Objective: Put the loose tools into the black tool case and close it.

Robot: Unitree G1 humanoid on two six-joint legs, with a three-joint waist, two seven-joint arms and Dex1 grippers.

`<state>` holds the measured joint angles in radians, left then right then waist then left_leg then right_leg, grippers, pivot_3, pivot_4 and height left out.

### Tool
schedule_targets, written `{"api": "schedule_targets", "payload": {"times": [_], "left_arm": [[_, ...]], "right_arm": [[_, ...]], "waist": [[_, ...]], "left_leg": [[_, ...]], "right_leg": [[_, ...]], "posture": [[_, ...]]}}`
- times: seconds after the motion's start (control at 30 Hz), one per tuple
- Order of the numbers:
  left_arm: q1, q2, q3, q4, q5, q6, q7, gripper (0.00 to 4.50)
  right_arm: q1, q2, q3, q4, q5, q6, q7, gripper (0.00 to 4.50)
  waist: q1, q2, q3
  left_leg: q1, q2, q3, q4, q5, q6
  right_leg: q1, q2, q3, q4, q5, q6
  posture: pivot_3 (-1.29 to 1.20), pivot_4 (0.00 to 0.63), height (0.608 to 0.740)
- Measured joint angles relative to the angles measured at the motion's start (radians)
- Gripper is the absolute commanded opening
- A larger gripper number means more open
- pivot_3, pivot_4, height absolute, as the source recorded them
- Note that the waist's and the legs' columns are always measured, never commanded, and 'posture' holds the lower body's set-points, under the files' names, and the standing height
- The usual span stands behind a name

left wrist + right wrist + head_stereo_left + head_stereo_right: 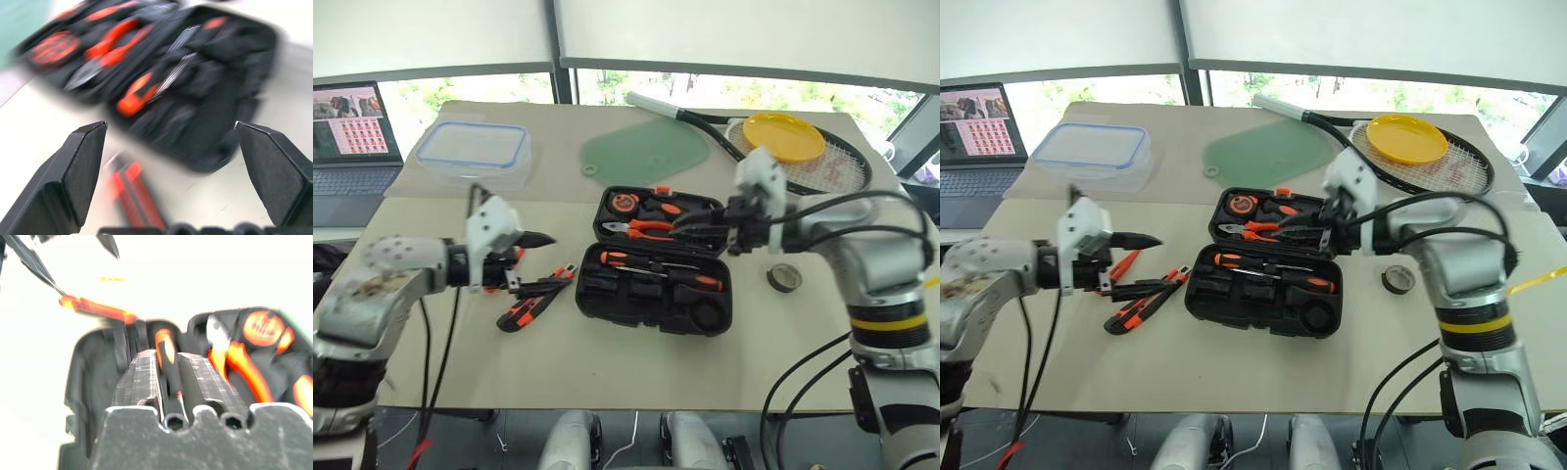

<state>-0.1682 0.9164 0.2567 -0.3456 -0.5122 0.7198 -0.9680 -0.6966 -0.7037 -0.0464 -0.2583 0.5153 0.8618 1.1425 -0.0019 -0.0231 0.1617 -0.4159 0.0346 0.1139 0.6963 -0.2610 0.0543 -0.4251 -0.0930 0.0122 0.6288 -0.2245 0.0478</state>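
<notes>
Black tool case (pixel 654 274) lies open at frame centre, partly filled. Utility knife (pixel 524 311) and tape roll (pixel 784 278) remain on tabletop (pixel 607 362). My left tool (pixel 514 259) gapes empty; right tool (pixel 690 228) nearly closed, nothing visibly gripped.

Laptop screen (pixel 347 119): a grid of small thumbnails; no word or number on it can be read.
Black tool case (pixel 656 259): no legible brand or label on the shell or on the tools inside.
Tennis racket (pixel 803 162): reddish marking on the strings, not readable.
Other text: none legible.
</notes>
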Motion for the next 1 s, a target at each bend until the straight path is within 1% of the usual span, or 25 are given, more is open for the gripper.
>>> {"api": "schedule_targets", "payload": {"times": [0.03, 0.07, 0.13, 0.17, 0.2, 0.27, 0.3, 0.37, 0.43, 0.47, 0.53, 0.6, 0.63, 0.67, 0.73, 0.8, 0.9, 0.93, 0.97, 1.0], "left_arm": [[0.067, -0.004, 0.051, -0.011, 0.000, 0.017, 0.017, 4.50], [0.159, -0.015, 0.130, -0.026, 0.000, 0.045, 0.044, 4.50], [0.256, -0.035, 0.217, -0.048, -0.001, 0.070, 0.068, 4.50], [0.316, -0.048, 0.269, -0.070, -0.002, 0.074, 0.077, 4.50], [0.383, -0.059, 0.328, -0.092, -0.002, 0.080, 0.082, 4.50], [0.494, -0.082, 0.420, -0.108, 0.003, 0.081, 0.083, 4.50], [0.524, -0.088, 0.443, -0.107, 0.004, 0.081, 0.083, 4.50], [0.550, -0.090, 0.467, -0.107, 0.003, 0.079, 0.083, 4.50], [0.559, -0.085, 0.475, -0.107, 0.003, 0.067, 0.079, 4.50], [0.555, -0.075, 0.471, -0.102, 0.002, 0.069, 0.077, 4.50], [0.510, -0.014, 0.435, -0.075, 0.000, 0.102, 0.078, 4.50], [0.398, 0.101, 0.343, -0.035, -0.001, 0.174, 0.080, 4.50], [0.348, 0.134, 0.305, -0.017, -0.003, 0.204, 0.083, 4.50], [0.257, 0.180, 0.240, 0.018, -0.005, 0.253, 0.086, 4.50], [0.132, 0.237, 0.132, 0.066, -0.009, 0.323, 0.082, 4.50], [-0.011, 0.265, -0.001, 0.124, -0.008, 0.373, 0.061, 4.50], [-0.201, 0.272, -0.194, 0.212, 0.019, 0.404, 0.023, 4.50], [-0.255, 0.271, -0.251, 0.241, 0.039, 0.407, 0.010, 4.50], [-0.343, 0.268, -0.351, 0.298, 0.078, 0.410, -0.015, 4.50], [-0.403, 0.264, -0.422, 0.346, 0.116, 0.407, -0.038, 4.50]], "right_arm": [[0.023, -0.014, -0.022, -0.024, 0.027, 0.010, 0.007, 2.91], [0.053, -0.028, -0.046, -0.051, 0.067, 0.024, 0.013, 3.21], [0.085, -0.041, -0.062, -0.085, 0.109, 0.038, 0.013, 3.80], [0.099, -0.044, -0.068, -0.104, 0.135, 0.045, 0.013, 4.23], [0.119, -0.053, -0.080, -0.129, 0.166, 0.054, 0.013, 4.49], [0.144, -0.072, -0.097, -0.156, 0.210, 0.064, 0.010, 4.49], [0.154, -0.077, -0.105, -0.163, 0.221, 0.065, 0.008, 4.49], [0.159, -0.082, -0.108, -0.167, 0.245, 0.065, 0.000, 4.49], [0.167, -0.094, -0.108, -0.183, 0.259, 0.065, -0.009, 4.49], [0.174, -0.101, -0.108, -0.187, 0.265, 0.064, -0.011, 4.49], [0.183, -0.111, -0.108, -0.190, 0.274, 0.064, -0.014, 4.49], [0.187, -0.112, -0.106, -0.197, 0.284, 0.062, -0.025, 4.49], [0.187, -0.113, -0.106, -0.199, 0.286, 0.062, -0.029, 4.49], [0.194, -0.115, -0.107, -0.206, 0.293, 0.062, -0.036, 4.49], [0.204, -0.117, -0.108, -0.216, 0.296, 0.061, -0.042, 4.49], [0.220, -0.121, -0.119, -0.227, 0.299, 0.060, -0.057, 4.49], [0.244, -0.114, -0.118, -0.254, 0.311, 0.058, -0.081, 4.49], [0.254, -0.111, -0.122, -0.264, 0.313, 0.056, -0.087, 4.49], [0.269, -0.107, -0.123, -0.278, 0.317, 0.055, -0.105, 4.49], [0.282, -0.102, -0.122, -0.295, 0.326, 0.055, -0.118, 4.49]], "waist": [[-0.002, 0.000, 0.000], [-0.005, 0.000, 0.000], [-0.008, 0.000, 0.000], [-0.010, -0.001, 0.000], [-0.009, -0.001, 0.000], [-0.009, -0.001, 0.000], [-0.007, -0.001, 0.000], [0.000, -0.001, 0.000], [0.005, -0.001, 0.000], [0.006, -0.001, 0.000], [0.011, -0.001, 0.000], [0.015, -0.001, 0.000], [0.015, -0.001, 0.000], [0.014, -0.002, 0.000], [0.012, -0.002, 0.000], [0.008, -0.002, 0.000], [0.005, -0.002, 0.000], [0.005, -0.002, 0.000], [0.006, -0.002, 0.000], [0.006, -0.003, 0.001]], "left_leg": [[0.000, 0.000, 0.000, -0.001, 0.000, 0.000], [0.000, 0.000, 0.000, -0.001, 0.000, 0.000], [0.000, 0.000, 0.000, -0.001, 0.000, 0.000], [0.000, 0.000, 0.000, -0.002, 0.000, 0.000], [0.001, 0.000, 0.000, -0.002, 0.000, 0.000], [0.001, 0.000, 0.000, -0.002, 0.000, -0.001], [0.002, 0.000, -0.001, -0.002, 0.000, -0.001], [0.002, 0.000, -0.001, -0.002, 0.000, -0.002], [0.002, 0.000, -0.002, -0.002, -0.003, -0.009], [0.002, -0.001, -0.002, -0.002, -0.003, -0.009], [0.002, -0.001, -0.002, -0.001, -0.002, -0.008], [0.002, -0.001, -0.002, -0.001, 0.001, -0.004], [0.002, -0.001, -0.002, -0.001, 0.001, -0.003], [0.002, -0.001, -0.002, -0.002, 0.001, -0.003], [0.001, -0.001, -0.002, -0.002, 0.001, -0.003], [0.001, -0.001, -0.001, -0.003, 0.001, -0.003], [0.001, -0.001, 0.000, -0.003, 0.001, -0.004], [0.001, 0.000, 0.000, -0.003, 0.001, -0.004], [0.000, -0.001, 0.001, -0.002, 0.001, -0.005], [0.000, -0.001, 0.002, -0.002, 0.001, -0.005]], "right_leg": [[0.000, 0.000, 0.000, 0.000, 0.000, 0.000], [0.000, -0.001, -0.001, 0.000, 0.000, 0.000], [0.000, -0.002, -0.001, -0.003, 0.000, 0.000], [0.000, -0.002, -0.001, -0.003, 0.000, -0.001], [0.000, -0.003, -0.002, -0.003, -0.001, -0.001], [0.000, -0.005, -0.002, -0.002, -0.001, -0.002], [0.000, -0.005, -0.003, -0.002, -0.001, -0.003], [0.000, -0.006, -0.005, -0.002, -0.001, -0.005], [0.000, -0.007, -0.005, -0.002, -0.004, -0.012], [0.000, -0.007, -0.005, -0.001, -0.005, -0.012], [0.000, -0.006, -0.006, 0.000, -0.005, -0.013], [0.000, -0.006, -0.006, 0.000, -0.005, -0.013], [0.000, -0.006, -0.006, 0.001, -0.004, -0.012], [0.000, -0.005, -0.006, 0.001, -0.002, -0.008], [0.000, -0.003, -0.006, 0.000, -0.001, -0.006], [-0.002, -0.002, -0.005, 0.000, -0.001, -0.006], [-0.002, 0.002, -0.005, 0.000, -0.002, -0.007], [-0.003, 0.002, -0.004, 0.000, -0.002, -0.007], [-0.002, 0.003, -0.005, 0.001, -0.002, -0.007], [-0.002, 0.003, -0.004, 0.001, -0.002, -0.007]], "posture": [[0.00, 0.150, 0.738], [0.00, 0.150, 0.738], [0.00, 0.150, 0.738], [0.00, 0.150, 0.738], [0.00, 0.150, 0.738], [0.00, 0.150, 0.738], [0.00, 0.150, 0.738], [0.00, 0.150, 0.738], [0.00, 0.150, 0.738], [0.00, 0.150, 0.738], [0.00, 0.150, 0.738], [0.00, 0.150, 0.738], [0.00, 0.150, 0.738], [0.00, 0.150, 0.738], [0.00, 0.150, 0.738], [0.00, 0.150, 0.738], [0.00, 0.150, 0.738], [0.00, 0.150, 0.738], [0.00, 0.150, 0.738], [0.00, 0.150, 0.738]]}}
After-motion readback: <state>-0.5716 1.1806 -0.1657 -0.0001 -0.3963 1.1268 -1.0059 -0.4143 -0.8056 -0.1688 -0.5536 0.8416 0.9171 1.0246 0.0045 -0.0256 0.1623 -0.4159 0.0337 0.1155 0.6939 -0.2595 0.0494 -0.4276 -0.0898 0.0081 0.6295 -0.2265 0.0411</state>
